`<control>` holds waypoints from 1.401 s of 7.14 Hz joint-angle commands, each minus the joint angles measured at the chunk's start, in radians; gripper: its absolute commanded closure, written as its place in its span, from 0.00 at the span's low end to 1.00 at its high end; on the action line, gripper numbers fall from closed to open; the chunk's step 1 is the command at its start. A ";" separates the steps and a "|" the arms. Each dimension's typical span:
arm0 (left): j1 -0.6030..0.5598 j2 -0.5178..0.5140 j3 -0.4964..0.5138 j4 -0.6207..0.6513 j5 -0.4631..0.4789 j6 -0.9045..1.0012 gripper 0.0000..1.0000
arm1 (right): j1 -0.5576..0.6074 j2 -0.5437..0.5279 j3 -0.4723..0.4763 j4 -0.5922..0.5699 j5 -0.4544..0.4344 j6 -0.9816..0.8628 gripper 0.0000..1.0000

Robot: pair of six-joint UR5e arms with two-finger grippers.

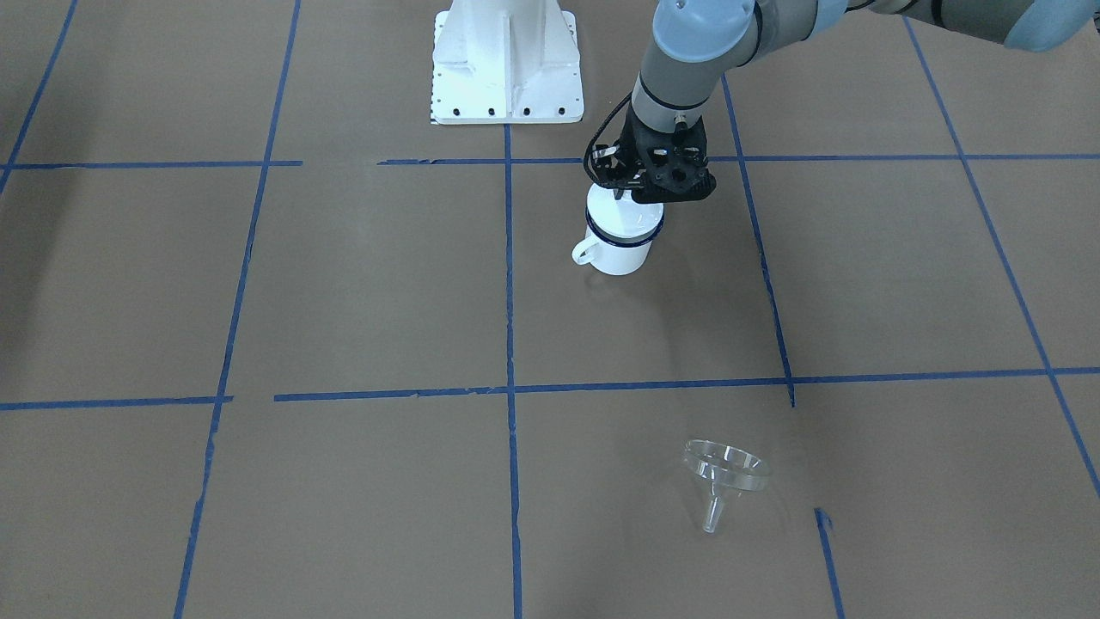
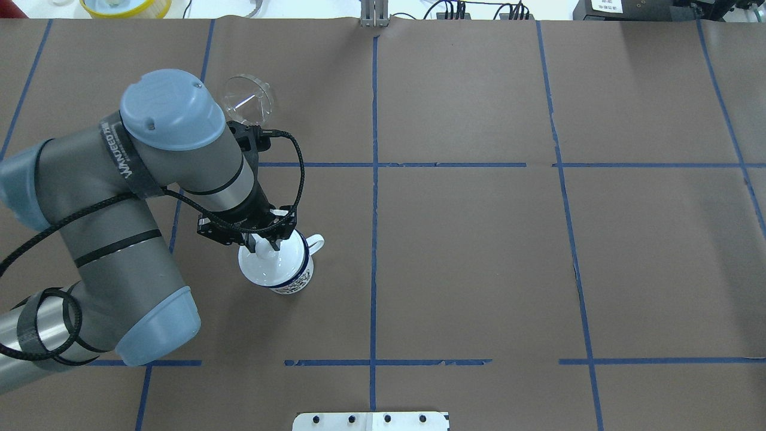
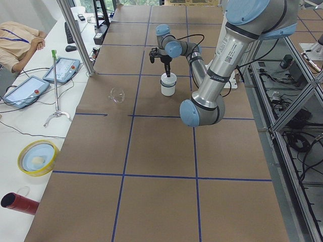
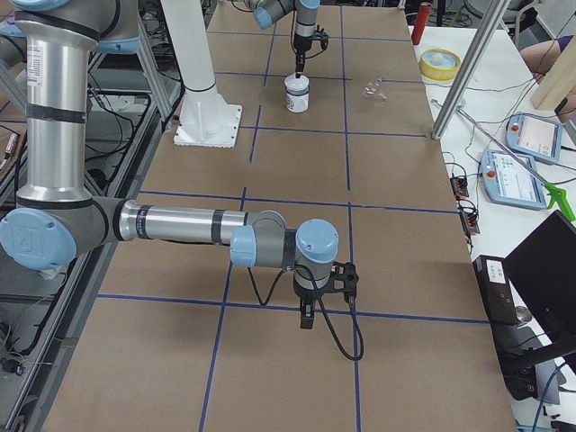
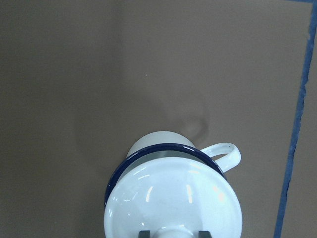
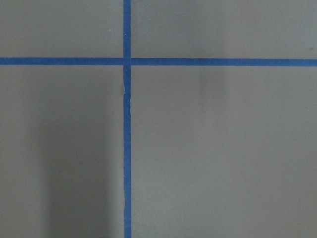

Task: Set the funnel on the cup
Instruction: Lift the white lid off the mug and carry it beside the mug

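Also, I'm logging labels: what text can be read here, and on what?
"WANDEED", as best it reads, on the black strap around the left arm; characters after it unreadable.
Dark print on the cup, on its side: too blurred.
Lettering on the left arm's tube, exterior left view: too small.
White label past the table: too small.

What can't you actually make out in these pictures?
- Left tool: whether it grips the lid by its knob; the left wrist view cuts that off at its bottom edge.
- Cup: its inside; the lid covers it in every view.
- Right tool: open or shut; too small in the right side view, absent from its own camera.
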 commanded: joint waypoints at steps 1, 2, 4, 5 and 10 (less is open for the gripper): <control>-0.030 0.001 -0.079 0.076 0.002 -0.001 1.00 | 0.000 0.000 0.000 0.000 0.000 0.000 0.00; -0.061 0.010 -0.102 0.076 0.002 0.000 1.00 | 0.000 0.000 0.000 0.000 0.000 0.000 0.00; -0.064 0.062 -0.107 0.067 0.002 0.012 1.00 | 0.000 0.000 0.000 0.000 0.000 0.000 0.00; -0.067 0.067 -0.116 0.065 0.002 0.015 1.00 | 0.000 0.000 0.000 0.000 0.000 0.000 0.00; -0.066 0.304 -0.161 -0.144 0.000 0.031 1.00 | 0.000 0.000 0.000 0.000 0.000 0.000 0.00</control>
